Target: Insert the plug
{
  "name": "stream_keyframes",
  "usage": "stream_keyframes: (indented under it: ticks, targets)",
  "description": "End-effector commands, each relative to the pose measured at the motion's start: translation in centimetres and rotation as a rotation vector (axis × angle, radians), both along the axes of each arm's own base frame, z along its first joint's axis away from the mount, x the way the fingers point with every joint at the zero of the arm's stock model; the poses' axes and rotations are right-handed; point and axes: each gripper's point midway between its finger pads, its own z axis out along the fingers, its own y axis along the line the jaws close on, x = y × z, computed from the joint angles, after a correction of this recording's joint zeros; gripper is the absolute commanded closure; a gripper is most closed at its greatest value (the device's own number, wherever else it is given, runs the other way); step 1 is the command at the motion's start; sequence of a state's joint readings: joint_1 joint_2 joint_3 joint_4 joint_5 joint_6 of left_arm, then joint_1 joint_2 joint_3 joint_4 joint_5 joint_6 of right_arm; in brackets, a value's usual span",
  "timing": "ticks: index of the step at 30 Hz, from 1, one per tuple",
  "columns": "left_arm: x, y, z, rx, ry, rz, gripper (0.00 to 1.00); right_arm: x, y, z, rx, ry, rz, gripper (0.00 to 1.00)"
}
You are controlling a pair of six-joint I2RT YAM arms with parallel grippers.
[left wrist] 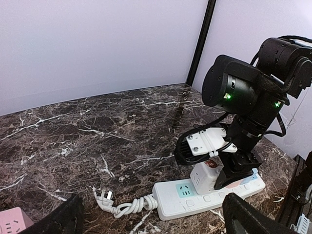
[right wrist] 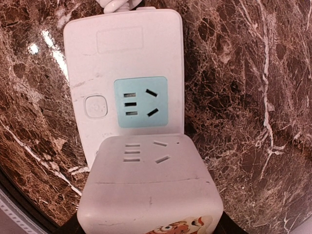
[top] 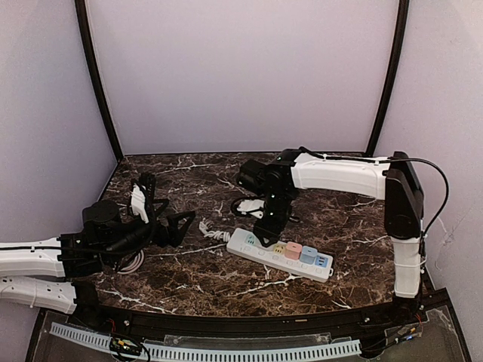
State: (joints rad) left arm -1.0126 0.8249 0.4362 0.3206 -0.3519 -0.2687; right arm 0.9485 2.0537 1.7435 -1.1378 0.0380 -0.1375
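Right tool point(top: 269, 228): half closed on the white cube plug point(left wrist: 204, 178), black fingers point(left wrist: 235, 171) on two opposite sides, pointing down over the power strip point(top: 260, 250).
Left tool point(left wrist: 153, 214): spread wide, nothing between the fingers, low over the left part of the desk point(top: 189, 280), well apart from the strip and facing it.
Plug: socket slots on one face, a cartoon sticker on another; set against the strip just beside the teal socket point(right wrist: 140, 102), on the side away from the cord end; cannot tell whether its pins are fully seated.
Power strip: white, lying flat and slanted on the dark marble desk, near the front middle; pink and blue sockets further along the row past the plug.
Cord point(left wrist: 127, 207): white, bunched in a short coil at the teal end, with its own pronged end lying on the desk.
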Motion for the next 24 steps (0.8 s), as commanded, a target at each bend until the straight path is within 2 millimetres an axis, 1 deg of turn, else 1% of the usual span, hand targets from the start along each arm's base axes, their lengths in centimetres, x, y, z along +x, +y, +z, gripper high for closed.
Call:
stream_keyframes:
  ticks: [1, 10, 14, 24]
  targets:
    - [-0.1, 0.5, -0.7, 0.016, 0.007, 0.005, 0.01, -0.2, -0.2, -1.8, -0.038, 0.044, -0.002, 1.0]
    - [-0.1, 0.5, -0.7, 0.019, 0.004, 0.007, 0.01, -0.4, -0.4, -2.8, -0.059, 0.059, 0.004, 1.0]
    - [-0.1, 0.5, -0.8, 0.02, 0.005, 0.006, 0.01, 0.0, -1.2, -3.3, -0.089, 0.026, 0.014, 1.0]
    - [-0.1, 0.5, -0.7, 0.017, 0.004, 0.004, 0.01, 0.8, -1.5, -3.5, -0.113, -0.029, 0.057, 1.0]
